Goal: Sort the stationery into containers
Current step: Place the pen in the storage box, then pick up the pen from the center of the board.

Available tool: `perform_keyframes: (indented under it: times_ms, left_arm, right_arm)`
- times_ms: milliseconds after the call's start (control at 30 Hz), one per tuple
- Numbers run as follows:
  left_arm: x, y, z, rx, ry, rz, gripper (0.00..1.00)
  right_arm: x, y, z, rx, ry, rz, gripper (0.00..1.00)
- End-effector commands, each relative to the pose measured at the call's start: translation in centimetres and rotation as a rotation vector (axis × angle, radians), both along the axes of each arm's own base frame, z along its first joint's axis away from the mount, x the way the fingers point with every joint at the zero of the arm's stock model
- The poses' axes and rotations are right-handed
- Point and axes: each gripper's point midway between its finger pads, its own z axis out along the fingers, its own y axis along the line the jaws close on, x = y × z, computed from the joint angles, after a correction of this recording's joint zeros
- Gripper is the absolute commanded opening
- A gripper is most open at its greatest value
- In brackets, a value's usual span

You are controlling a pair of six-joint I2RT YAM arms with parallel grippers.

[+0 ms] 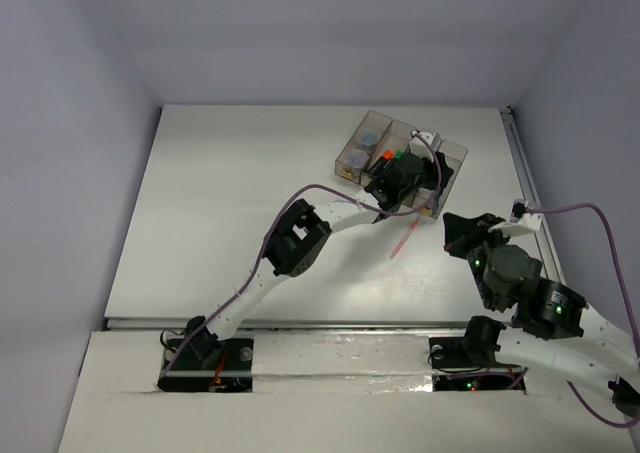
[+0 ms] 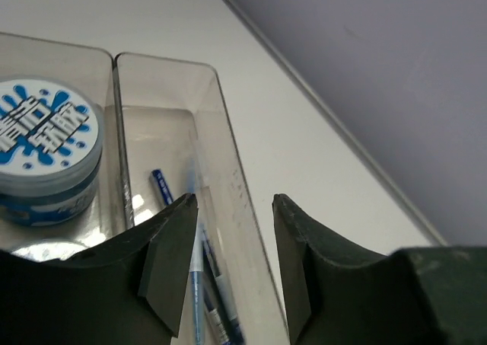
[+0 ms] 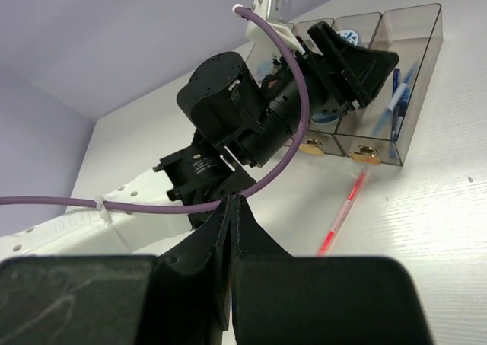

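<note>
The containers [image 1: 452,153] stand in a row at the back right of the table. My left gripper [image 1: 402,176] hovers over them, open with nothing between its fingers [image 2: 171,261]. In the left wrist view it hangs above the end bin [image 2: 228,154], where blue pens [image 2: 202,276] lie. A blue-white roll [image 2: 46,143] sits in the neighbouring bin. Blue rolls [image 1: 369,135] fill the far-left bin, and orange and green marker caps [image 1: 390,155] show beside them. A red pen [image 1: 402,241] lies on the table in front of the bins. My right gripper [image 3: 230,200] is shut and empty, near the red pen [image 3: 344,210].
A raised white rail [image 1: 522,163] runs along the table's right edge behind the bins. Grey walls close in the back and both sides. A purple cable [image 3: 152,206] crosses in front of my right gripper, with the left arm's wrist [image 3: 228,109] beyond it.
</note>
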Motion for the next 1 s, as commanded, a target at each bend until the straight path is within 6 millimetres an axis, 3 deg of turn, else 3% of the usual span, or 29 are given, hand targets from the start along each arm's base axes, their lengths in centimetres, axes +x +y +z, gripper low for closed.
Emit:
perform_keyframes:
  times_ms: [0, 33, 67, 100, 133, 167, 200, 233, 267, 300, 333, 367, 400, 500, 633, 733, 933, 967]
  left_arm:
    - [-1.1, 1.8, 10.8, -0.058, -0.168, -0.011, 0.41]
    - [-1.5, 2.4, 12.7, -0.083, -0.212, -0.01, 0.39]
    - [-2.2, 3.5, 11.2, -0.046, -0.207, -0.013, 0.34]
    - [-3.1, 5.0, 15.1, -0.075, -0.263, -0.002, 0.3]
    - [-3.7, 5.9, 16.4, -0.094, -0.293, 0.0, 0.23]
    - [-4.6, 7.2, 14.0, -0.043, -0.268, -0.003, 0.08]
    - [-6.0, 8.7, 17.2, -0.076, -0.302, 0.011, 0.01]
    - [-7.1, 9.3, 17.3, -0.075, -0.31, 0.008, 0.0]
    - [-7.9, 10.6, 14.3, -0.021, -0.271, 0.011, 0.0]
    - [-9.3, 11.5, 15.5, -0.032, -0.278, 0.005, 0.0]
    - [-10.4, 11.7, 14.3, -0.008, -0.26, 0.002, 0.0]
    - [-11.4, 12.5, 11.1, 0.052, -0.216, -0.003, 0.0]
    - [-11.5, 13.2, 10.1, 0.076, -0.197, 0.011, 0.0]
    - [-13.2, 14.1, 4.4, 0.194, -0.111, 0.005, 0.04]
    - [-15.3, 14.0, -0.4, 0.321, -0.08, -0.021, 0.15]
    - [-15.8, 13.4, -2.4, 0.389, -0.08, -0.026, 0.23]
    - [-14.9, 12.2, -4.4, 0.436, -0.062, -0.021, 0.24]
    - [-14.6, 11.7, -4.0, 0.43, -0.069, -0.021, 0.24]
  right_arm:
    - [0.1, -0.2, 1.3, 0.03, -0.027, -0.017, 0.0]
    - [0.1, -0.2, 1.3, 0.028, -0.027, -0.017, 0.0]
    - [0.1, -0.3, 1.3, 0.029, -0.027, -0.017, 0.0]
    - [0.1, -0.3, 1.2, 0.023, -0.024, -0.018, 0.0]
    - [0.1, -0.3, 1.0, 0.02, -0.019, -0.022, 0.0]
    - [0.1, -0.5, 0.8, 0.021, -0.017, -0.027, 0.0]
    - [0.0, -0.6, 0.8, 0.022, -0.016, -0.03, 0.0]
    - [0.0, -0.6, 0.5, 0.017, -0.014, -0.032, 0.0]
    - [0.1, -0.7, 0.4, 0.016, -0.014, -0.036, 0.0]
    - [0.0, -0.8, 0.3, 0.015, -0.015, -0.038, 0.0]
    - [0.0, -0.7, 0.1, 0.011, -0.012, -0.036, 0.0]
    - [0.0, -0.7, 0.0, 0.009, -0.011, -0.035, 0.0]
    - [0.0, -0.7, -0.1, 0.007, -0.01, -0.035, 0.0]
    - [0.0, -0.6, -0.4, 0.005, -0.002, -0.033, 0.0]
    - [-0.1, -0.6, -0.5, 0.008, 0.0, -0.024, 0.0]
    - [-0.2, -0.6, -0.7, 0.006, 0.011, -0.019, 0.0]
    - [-0.3, -0.4, -0.8, 0.008, 0.017, -0.005, 0.0]
    - [-0.3, -0.4, -0.9, 0.008, 0.019, -0.003, 0.0]
